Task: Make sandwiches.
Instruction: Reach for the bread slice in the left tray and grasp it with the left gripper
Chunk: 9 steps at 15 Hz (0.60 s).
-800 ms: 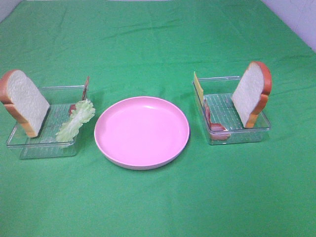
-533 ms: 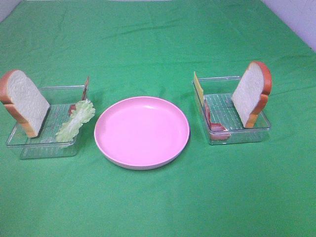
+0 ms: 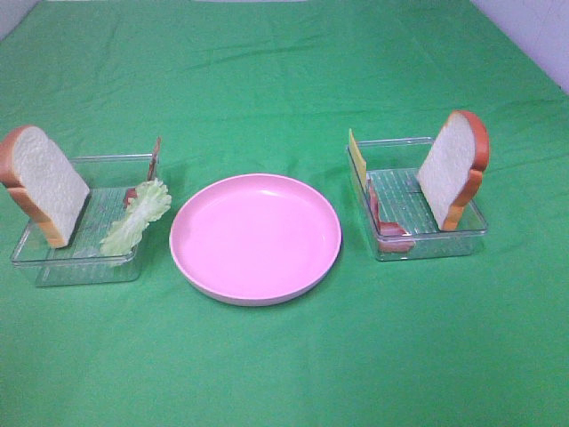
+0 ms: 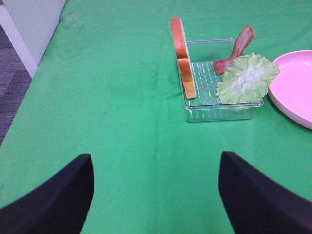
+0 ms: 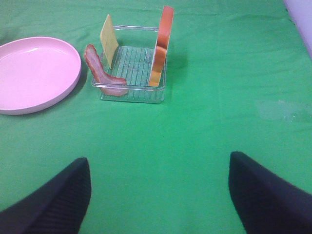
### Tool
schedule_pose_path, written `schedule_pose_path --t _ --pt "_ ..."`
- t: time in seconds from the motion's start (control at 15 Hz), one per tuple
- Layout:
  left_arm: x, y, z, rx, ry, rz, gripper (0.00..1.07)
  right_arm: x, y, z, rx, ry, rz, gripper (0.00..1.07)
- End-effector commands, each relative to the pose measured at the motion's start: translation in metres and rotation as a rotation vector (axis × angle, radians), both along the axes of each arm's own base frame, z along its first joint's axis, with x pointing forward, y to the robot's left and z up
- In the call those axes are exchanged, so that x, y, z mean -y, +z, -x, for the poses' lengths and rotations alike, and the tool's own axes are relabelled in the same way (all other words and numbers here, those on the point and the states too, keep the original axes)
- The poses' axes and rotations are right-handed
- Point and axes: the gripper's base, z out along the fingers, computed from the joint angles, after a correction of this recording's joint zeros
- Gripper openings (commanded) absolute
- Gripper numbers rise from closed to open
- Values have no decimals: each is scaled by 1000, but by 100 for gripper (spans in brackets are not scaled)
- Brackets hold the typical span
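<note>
A bread slice [image 3: 44, 182] stands upright in the left clear tray [image 3: 80, 258], with a lettuce leaf [image 3: 135, 218] and a bacon strip [image 3: 154, 160] leaning on its right wall. A second bread slice [image 3: 455, 169] stands in the right tray [image 3: 427, 240] with a yellow cheese square [image 3: 356, 153] and bacon [image 3: 382, 222]. My left gripper [image 4: 156, 195] is open and empty, well short of its tray [image 4: 219, 109]. My right gripper [image 5: 158, 200] is open and empty, short of its tray [image 5: 131, 92]. Neither gripper shows in the exterior high view.
A round pink plate [image 3: 255, 236] with nothing on it sits between the two trays on the green cloth [image 3: 284, 374]. The left table edge and grey floor [image 4: 14, 73] show in the left wrist view.
</note>
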Motion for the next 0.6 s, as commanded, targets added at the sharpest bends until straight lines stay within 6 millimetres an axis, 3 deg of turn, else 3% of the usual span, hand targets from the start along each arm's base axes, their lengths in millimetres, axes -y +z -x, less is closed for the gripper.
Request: schedule_pose_path --t 0.07,0.6 --pt "0 -1 2 28 1 2 69 0 -1 1 19 2 9 74" --pt "1 -1 2 27 -2 6 69 0 -1 1 19 2 9 74"
